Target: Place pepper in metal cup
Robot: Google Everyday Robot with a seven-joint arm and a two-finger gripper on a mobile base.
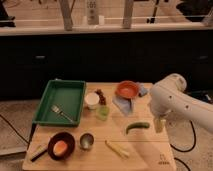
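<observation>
The gripper point(160, 124) hangs, jaws spread and empty, just beside the curved dark-green pepper point(137, 127); the small shiny metal cup point(86, 141) sits well apart.

No legible txt or nos.

Dark cabinets point(100, 55), speckled pale floor point(14, 114)

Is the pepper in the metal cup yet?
Out: pepper lies on the table near the gripper, apart from the metal cup.
</observation>
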